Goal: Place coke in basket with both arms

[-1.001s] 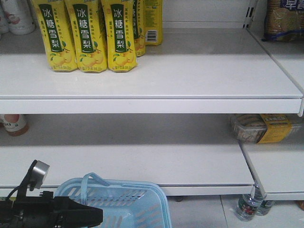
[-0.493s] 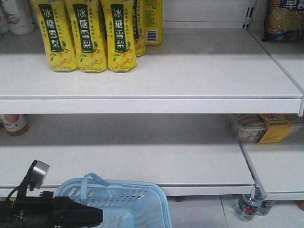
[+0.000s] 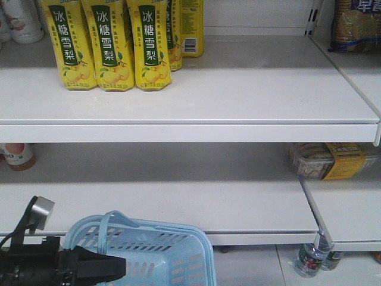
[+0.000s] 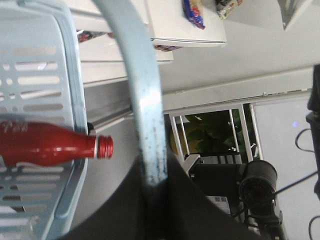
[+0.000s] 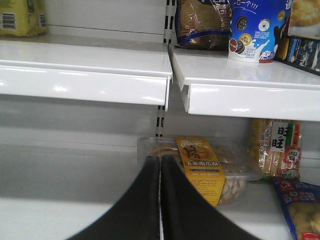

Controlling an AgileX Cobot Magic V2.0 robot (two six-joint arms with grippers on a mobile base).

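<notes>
Left gripper [image 4: 150, 192]: black fingers pinched on the light blue loop handle [image 4: 142, 95].
Change: slotted light blue plastic basket [image 3: 178, 262] has shifted left and tilted; likely being carried off.
Coke: red bottle-shaped can [image 4: 47, 147] lying against the basket wall.
Right gripper [image 5: 160, 200]: fingers pressed together, empty, facing shelves.

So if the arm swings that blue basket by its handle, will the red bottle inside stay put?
Probably not. The red bottle seems to lie on its side against the basket's slotted wall, so its round body would likely roll. The left gripper is shut on one thin handle, so the basket may tilt.
</notes>
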